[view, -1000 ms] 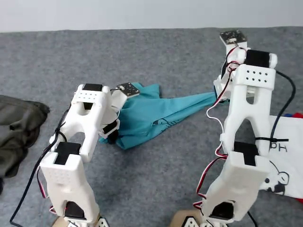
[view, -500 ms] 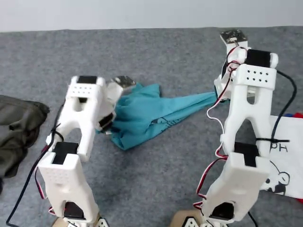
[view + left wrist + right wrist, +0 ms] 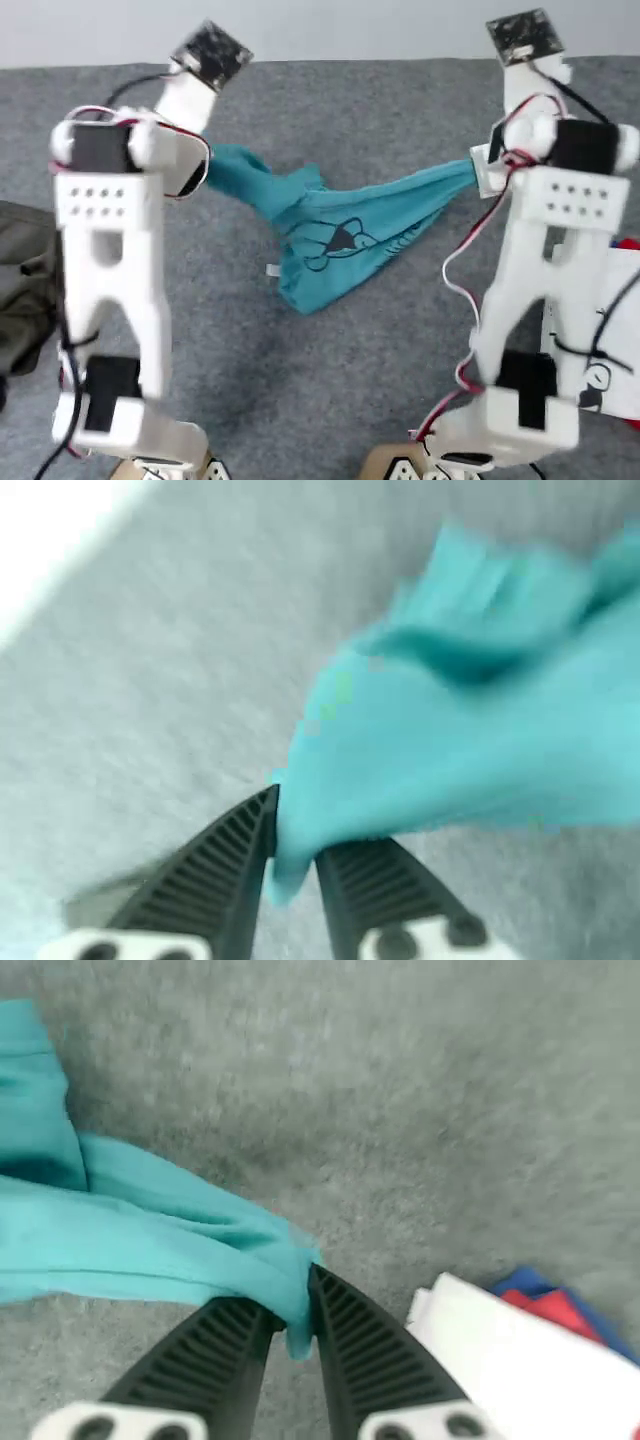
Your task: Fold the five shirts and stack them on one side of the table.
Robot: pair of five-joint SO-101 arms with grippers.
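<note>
We found the left gripper (image 3: 295,832) clamped on one end of the crumpled teal cotton shirt (image 3: 340,240), with the cloth bunched between its black ribbed jaws. The right gripper (image 3: 291,1308) was pinched shut on the opposite end in the same way. Between the two, the teal cotton shirt hung stretched across the middle of the table. Its centre sagged in a loose fold, with a dark printed drawing facing up. We could not tell whether that fold touched the grey felt-like table cover (image 3: 380,120). Just beside the right gripper, at the table's right edge, lay a flat white printed shirt (image 3: 615,300), with a red and blue cloth (image 3: 540,1302) touching its far side. A rumpled dark olive garment (image 3: 22,285) lay well apart at the left edge.
</note>
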